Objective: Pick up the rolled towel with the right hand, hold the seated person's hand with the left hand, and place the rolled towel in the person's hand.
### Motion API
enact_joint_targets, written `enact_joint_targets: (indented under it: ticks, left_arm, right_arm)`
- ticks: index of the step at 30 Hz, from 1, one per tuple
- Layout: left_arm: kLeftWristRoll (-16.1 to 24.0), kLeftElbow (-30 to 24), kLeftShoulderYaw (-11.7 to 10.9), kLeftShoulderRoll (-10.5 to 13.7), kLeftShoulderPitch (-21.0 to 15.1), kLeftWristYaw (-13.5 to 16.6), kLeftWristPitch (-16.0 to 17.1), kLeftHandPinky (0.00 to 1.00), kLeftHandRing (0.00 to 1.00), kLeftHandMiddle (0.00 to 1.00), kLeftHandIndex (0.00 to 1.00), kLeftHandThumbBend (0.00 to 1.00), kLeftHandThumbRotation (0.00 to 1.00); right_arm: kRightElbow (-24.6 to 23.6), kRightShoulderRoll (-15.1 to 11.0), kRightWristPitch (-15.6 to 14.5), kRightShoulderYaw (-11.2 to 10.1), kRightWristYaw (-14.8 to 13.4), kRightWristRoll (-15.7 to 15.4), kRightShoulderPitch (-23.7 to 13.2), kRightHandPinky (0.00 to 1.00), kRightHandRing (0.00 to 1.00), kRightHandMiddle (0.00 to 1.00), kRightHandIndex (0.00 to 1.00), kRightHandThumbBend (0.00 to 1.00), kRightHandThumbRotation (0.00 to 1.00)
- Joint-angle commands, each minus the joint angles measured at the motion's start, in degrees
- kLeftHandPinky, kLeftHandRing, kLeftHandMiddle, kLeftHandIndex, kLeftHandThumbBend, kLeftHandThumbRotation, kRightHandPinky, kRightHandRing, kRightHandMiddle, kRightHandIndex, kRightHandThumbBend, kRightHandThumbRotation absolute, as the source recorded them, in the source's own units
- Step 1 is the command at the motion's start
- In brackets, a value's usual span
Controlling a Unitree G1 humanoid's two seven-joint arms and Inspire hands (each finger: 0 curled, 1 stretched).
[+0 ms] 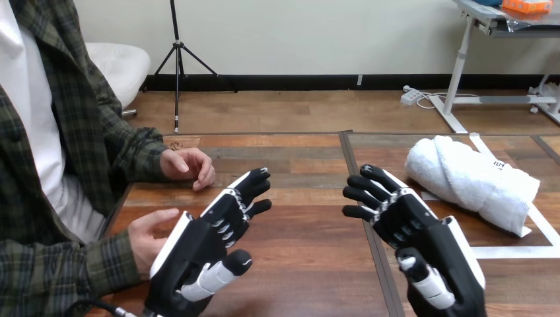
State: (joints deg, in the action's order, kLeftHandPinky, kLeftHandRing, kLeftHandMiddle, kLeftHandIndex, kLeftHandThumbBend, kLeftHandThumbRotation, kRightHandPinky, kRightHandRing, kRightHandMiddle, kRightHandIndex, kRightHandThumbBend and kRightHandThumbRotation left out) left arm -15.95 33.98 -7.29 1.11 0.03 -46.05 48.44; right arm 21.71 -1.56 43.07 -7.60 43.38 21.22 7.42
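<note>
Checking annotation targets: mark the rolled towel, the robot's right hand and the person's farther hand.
rolled towel (472, 181): head view, middle of the roll.
right hand (413, 221): head view, on the palm.
person's farther hand (188, 165): head view, middle of the hand.

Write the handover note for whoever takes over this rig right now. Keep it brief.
Left robot hand: open, empty, beside the person's lower hand; contact unclear.
Right robot hand: open, empty, apart from the rolled towel.
Rolled towel: lying on the table, at the right.
Done: nothing yet.
Left: grasp the towel, hold the person's hand, place the towel in it.
</note>
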Motion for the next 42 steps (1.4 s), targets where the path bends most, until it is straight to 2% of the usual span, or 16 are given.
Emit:
enact_joint_targets:
  ticks: [1,7,19,34,42]
  left_arm:
    - [0.76,0.53,1.30,-0.45,-3.45,1.70,2.06,0.89,0.95,0.96,0.90,1.00,0.69]
    - [1.18,0.61,2.02,-0.63,-3.19,3.20,2.28,0.89,0.96,0.96,0.90,1.00,0.69]
    - [1.67,-0.17,3.89,-0.59,-2.29,5.47,2.35,0.89,0.96,0.96,0.90,1.00,0.68]
    - [1.20,-0.62,5.51,-0.05,-1.46,5.94,2.24,0.90,0.96,0.96,0.90,1.00,0.68]
    - [1.43,-0.38,6.14,0.09,-1.38,5.92,2.73,0.90,0.96,0.96,0.90,1.00,0.68]
  right_arm:
    - [1.81,-0.14,2.28,0.54,-0.20,-0.24,-4.38,0.79,0.86,0.87,0.88,1.00,0.66]
    - [3.22,-0.60,2.63,0.92,0.12,0.02,-4.91,0.80,0.87,0.87,0.88,1.00,0.65]
    - [3.32,-0.87,3.24,1.58,-1.63,-1.71,-4.62,0.81,0.87,0.87,0.87,1.00,0.63]
    - [3.03,-1.64,2.99,2.10,-3.47,-2.70,-4.50,0.82,0.85,0.86,0.87,1.00,0.60]
    - [1.96,-2.97,3.45,1.48,-6.29,-4.87,-4.98,0.82,0.85,0.86,0.86,1.00,0.59]
